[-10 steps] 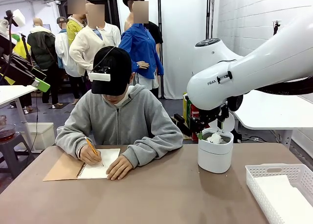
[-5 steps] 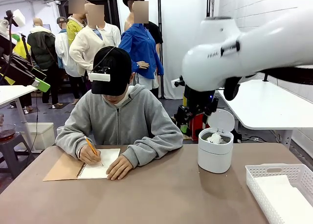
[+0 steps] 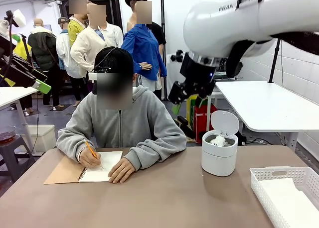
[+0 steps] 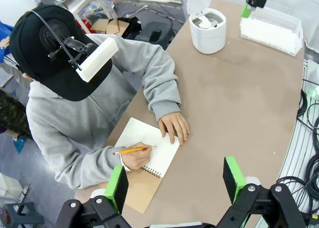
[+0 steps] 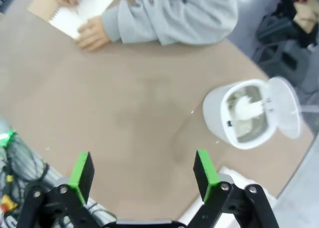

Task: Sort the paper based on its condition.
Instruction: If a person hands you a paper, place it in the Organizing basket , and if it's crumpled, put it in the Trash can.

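My right end effector (image 5: 142, 173) and left end effector (image 4: 175, 180) both gape wide, empty, above the tabletop (image 5: 124, 113). 1 paper wad (image 5: 244, 108) lies in the white bin (image 5: 212, 113), flat paper (image 3: 294, 205) in the basket (image 3: 279, 171).

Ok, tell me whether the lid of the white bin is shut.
No, the lid of the bin stands flipped up, with a paper wad showing inside.
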Controlling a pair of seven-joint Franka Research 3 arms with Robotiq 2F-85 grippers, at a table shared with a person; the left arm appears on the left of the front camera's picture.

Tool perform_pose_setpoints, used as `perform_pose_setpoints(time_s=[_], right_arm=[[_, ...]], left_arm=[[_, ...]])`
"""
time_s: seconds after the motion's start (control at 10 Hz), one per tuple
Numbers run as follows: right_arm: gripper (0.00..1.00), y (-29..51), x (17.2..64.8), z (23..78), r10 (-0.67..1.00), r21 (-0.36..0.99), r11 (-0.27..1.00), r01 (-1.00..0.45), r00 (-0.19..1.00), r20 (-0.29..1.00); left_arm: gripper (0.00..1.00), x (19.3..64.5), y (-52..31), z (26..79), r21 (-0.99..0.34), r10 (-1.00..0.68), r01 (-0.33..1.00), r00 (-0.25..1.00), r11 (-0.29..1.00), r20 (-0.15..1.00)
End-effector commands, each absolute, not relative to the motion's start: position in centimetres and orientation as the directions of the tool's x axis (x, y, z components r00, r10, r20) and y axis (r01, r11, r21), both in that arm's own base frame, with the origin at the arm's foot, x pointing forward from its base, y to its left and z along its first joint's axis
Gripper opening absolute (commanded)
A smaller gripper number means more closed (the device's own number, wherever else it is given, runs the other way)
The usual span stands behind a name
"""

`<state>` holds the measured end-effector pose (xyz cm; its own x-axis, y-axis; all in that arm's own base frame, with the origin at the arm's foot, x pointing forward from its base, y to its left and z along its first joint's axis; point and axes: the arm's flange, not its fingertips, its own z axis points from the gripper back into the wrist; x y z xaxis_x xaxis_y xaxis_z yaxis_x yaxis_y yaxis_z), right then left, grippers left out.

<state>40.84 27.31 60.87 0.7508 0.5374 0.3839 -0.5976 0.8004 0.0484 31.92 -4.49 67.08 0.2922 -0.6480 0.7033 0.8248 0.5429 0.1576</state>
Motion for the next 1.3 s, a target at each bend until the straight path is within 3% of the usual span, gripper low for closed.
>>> perform_pose_setpoints(time_s=[0.0,0.4,0.6,0.9,1.2], right_arm=[[1.00,27.2,42.3,63.0,0.522,0.057,0.799,-0.598,0.738,0.426],[1.00,26.9,42.1,66.2,0.522,0.156,0.725,-0.671,0.683,0.511],[1.00,27.1,41.8,66.8,0.517,0.133,0.715,-0.686,0.647,0.560],[1.00,27.3,41.0,66.4,0.551,0.075,0.706,-0.705,0.612,0.568],[1.00,27.5,41.7,67.4,0.516,0.119,0.733,-0.670,0.662,0.544]], left_arm=[[1.00,31.9,-4.4,67.0,0.149,-0.644,0.830,0.289,0.537,0.708],[1.00,31.9,-4.4,67.0,0.149,-0.644,0.830,0.289,0.537,0.708],[1.00,31.9,-4.4,67.0,0.149,-0.644,0.830,0.289,0.537,0.708],[1.00,31.9,-4.4,67.0,0.149,-0.644,0.830,0.289,0.537,0.708],[1.00,31.9,-4.4,67.0,0.149,-0.644,0.830,0.289,0.537,0.708]])
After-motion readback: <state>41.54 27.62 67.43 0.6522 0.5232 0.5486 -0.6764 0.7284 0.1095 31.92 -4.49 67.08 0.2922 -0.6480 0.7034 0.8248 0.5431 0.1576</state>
